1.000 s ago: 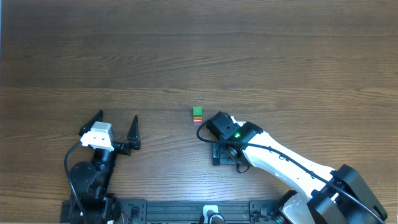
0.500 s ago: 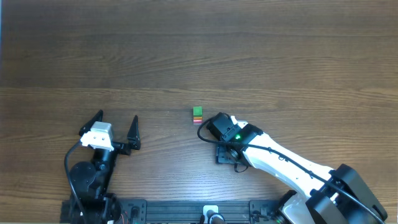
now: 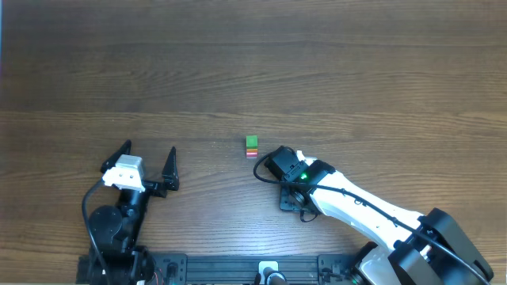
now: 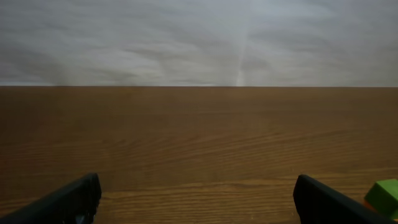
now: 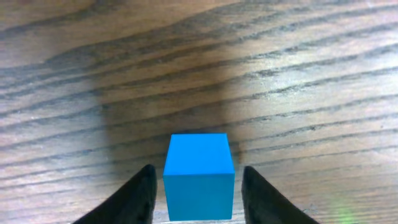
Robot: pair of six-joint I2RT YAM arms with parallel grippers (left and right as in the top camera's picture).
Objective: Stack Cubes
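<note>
My right claw (image 5: 199,180) is low over the desk (image 3: 253,71), spread, with the blue cube (image 5: 199,173) between its two fingers (image 5: 142,194). There's a thin strip of wood grain on each side of the cube, so the fingers flank it and don't pinch it. The cube sits flat on the wood, square to the claw, top face and one side face showing, with a soft shadow around it.

From above, my right arm reaches in from the near right corner toward the desk's middle. Its claw end (image 3: 273,161) is just beside the stack (image 3: 252,146), on the near-edge side and slightly right of it.

The stack is roughly mid-desk, closer to the near edge than the far one. The green cube (image 3: 252,141) is on top with a reddish-orange layer under it. I can't tell how many cubes are below. The stack looks upright and nothing is touching it.

My left claw (image 3: 149,152) is spread wide and holds nothing. It's parked by the near edge on the left side, well apart from the stack. In its own wrist view the left claw (image 4: 196,205) faces bare wood, with the green cube's corner (image 4: 385,194) beside one fingertip.
</note>
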